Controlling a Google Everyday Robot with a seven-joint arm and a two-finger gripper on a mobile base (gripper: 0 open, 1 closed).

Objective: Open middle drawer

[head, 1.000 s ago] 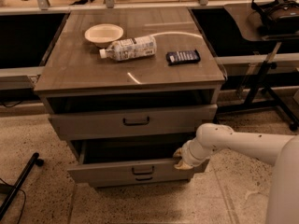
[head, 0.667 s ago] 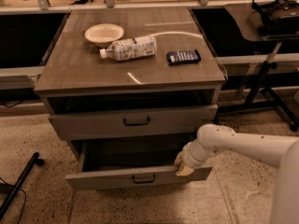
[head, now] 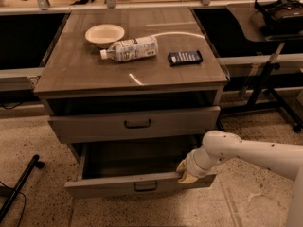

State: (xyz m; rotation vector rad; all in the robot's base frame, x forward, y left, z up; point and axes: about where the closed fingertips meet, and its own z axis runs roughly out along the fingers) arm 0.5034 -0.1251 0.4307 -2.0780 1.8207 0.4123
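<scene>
Cabinet [head: 75, 72]: one tool [head: 186, 173] at middle drawer [head: 109, 188]

Middle drawer [head: 104, 188]: grey-brown wood, small dark bar handle at centre of front. Sits directly below upper drawer [head: 94, 126]. Pulled well out toward near side, front level, dark interior exposed, contents not discernible. Hand [head: 186, 174] at right end of front, on its top edge.

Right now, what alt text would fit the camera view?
The robot's end effector sits at the front edge of a pulled-out grey-brown wooden middle drawer; a cream bowl, plastic bottle and dark packet lie on the cabinet top.
</scene>
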